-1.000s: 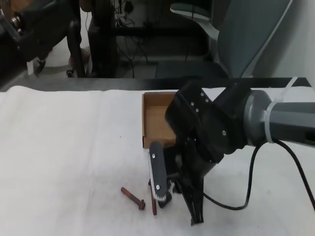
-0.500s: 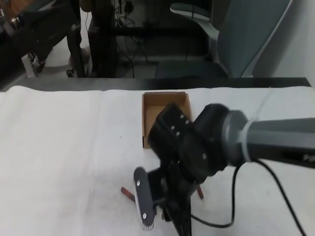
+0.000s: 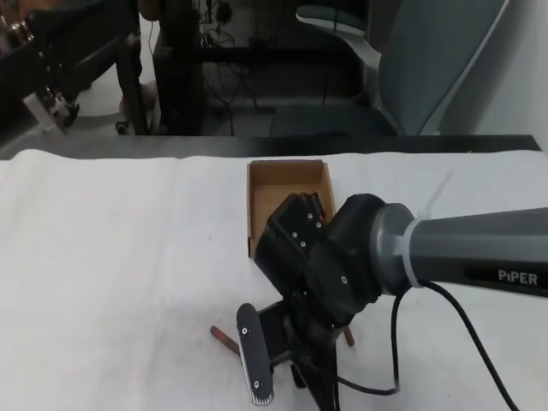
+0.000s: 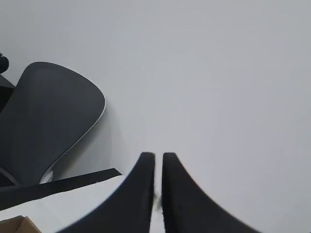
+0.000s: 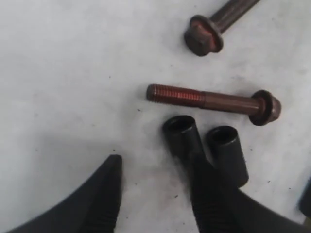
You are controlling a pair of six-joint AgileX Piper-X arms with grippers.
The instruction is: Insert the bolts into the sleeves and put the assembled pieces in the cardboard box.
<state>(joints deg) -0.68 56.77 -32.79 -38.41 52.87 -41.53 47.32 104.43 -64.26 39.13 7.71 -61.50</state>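
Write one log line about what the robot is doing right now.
right gripper: open, low beside two sleeves | bolts: loose on bench, not inserted | left gripper: shut, facing wall | cardboard box: on bench

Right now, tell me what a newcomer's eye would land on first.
The right gripper looms over the near middle of the white cloth, open close to two black sleeves lying side by side. Two reddish-brown bolts lie beside them. The cardboard box sits farther back.
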